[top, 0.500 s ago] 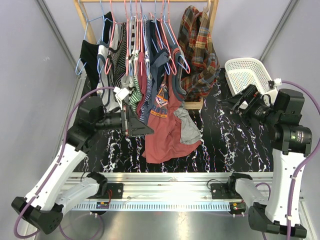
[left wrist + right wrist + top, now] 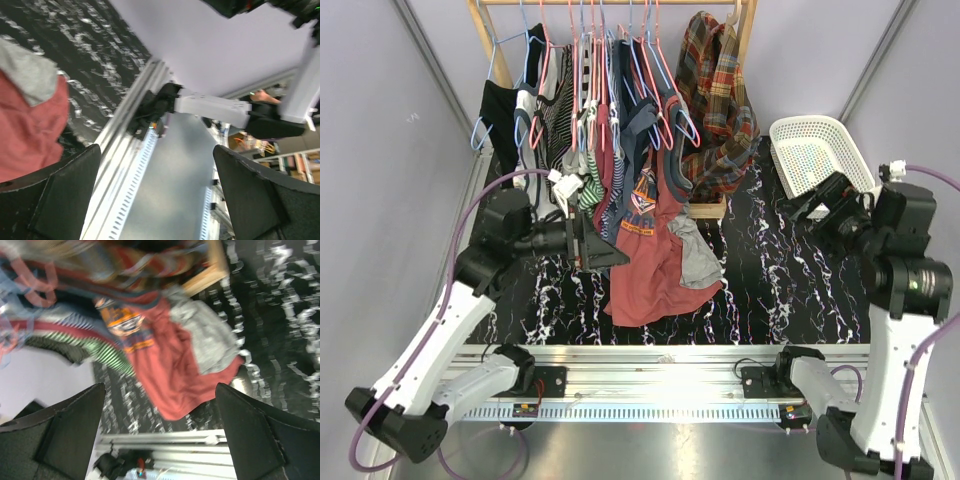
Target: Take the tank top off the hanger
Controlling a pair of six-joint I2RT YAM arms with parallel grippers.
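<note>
From above, at the back of the table (image 2: 770,290), a rack (image 2: 748,40) carries a crowded row of clothes on hangers (image 2: 660,90). The tank top (image 2: 592,190), green and white striped, hangs left of centre among them, partly covered by its neighbours. The red shirt (image 2: 655,250) hangs just to its right and reaches lower, with a grey cloth (image 2: 695,255) against its right edge. A plaid shirt (image 2: 720,110) hangs at the right end, and a white basket (image 2: 815,150) stands to the right of the rack. The left gripper (image 2: 603,250) points at the clothes just below the tank top's hem, beside the red shirt's left edge; whether it touches cloth I cannot tell. The right gripper (image 2: 810,208) hangs near the basket's front corner, well apart from the clothes.

On the left wrist view, blurred, the left gripper (image 2: 160,200) stands spread wide with nothing between its fingers (image 2: 65,195). The red shirt (image 2: 25,135) and grey cloth (image 2: 27,70) show at the left edge, and the rail (image 2: 130,165) at the table's near side runs through the middle.

On the right wrist view, also blurred, the right gripper (image 2: 160,435) is spread wide and bare. Beyond it hang the red shirt (image 2: 175,370), the grey cloth (image 2: 210,340) and, to the left, the tank top (image 2: 100,352).
</note>
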